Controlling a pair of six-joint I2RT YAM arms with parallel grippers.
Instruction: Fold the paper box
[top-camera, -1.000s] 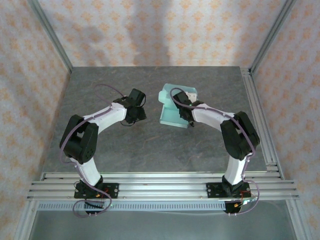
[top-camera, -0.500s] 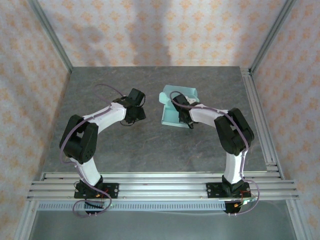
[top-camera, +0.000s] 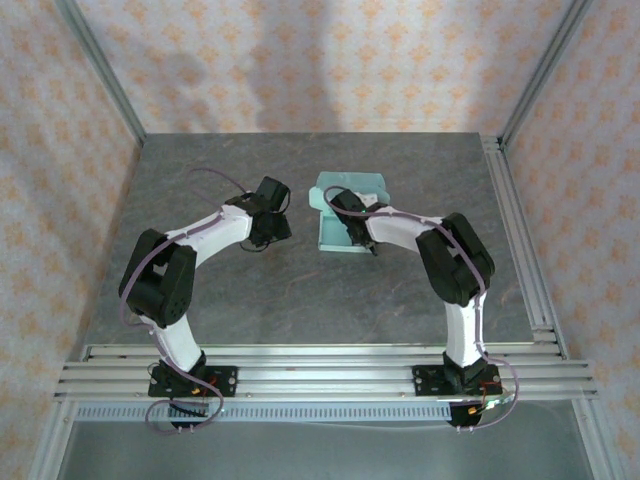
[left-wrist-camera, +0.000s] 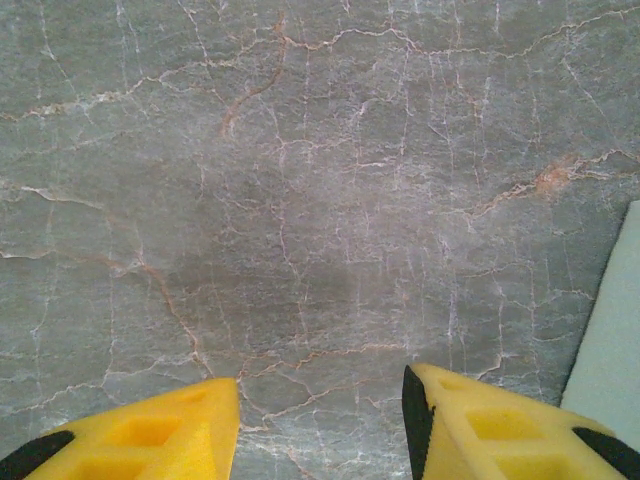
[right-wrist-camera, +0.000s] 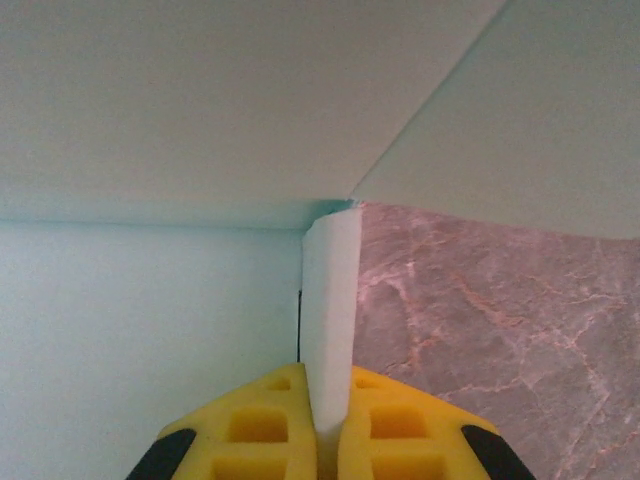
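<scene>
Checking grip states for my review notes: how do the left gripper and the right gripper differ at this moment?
The left gripper stands open, with bare table between its fingers; the right gripper is shut, pinching a thin upright flap of the paper box. The left gripper holds nothing and sits off to the side of the box; the right gripper is at the box itself. Both have yellow fingers.

A grey stone-patterned table (top-camera: 300, 300) with pale and rusty veins lies in the middle. Walls (top-camera: 320, 60) papered in cream with orange flower motifs stand at nine, twelve and three o'clock. Silver metal rails (top-camera: 320, 365) run along the six o'clock edge, and another rail (top-camera: 515, 230) along three o'clock. Slanted posts (top-camera: 100, 70) rise at ten and two o'clock.
</scene>
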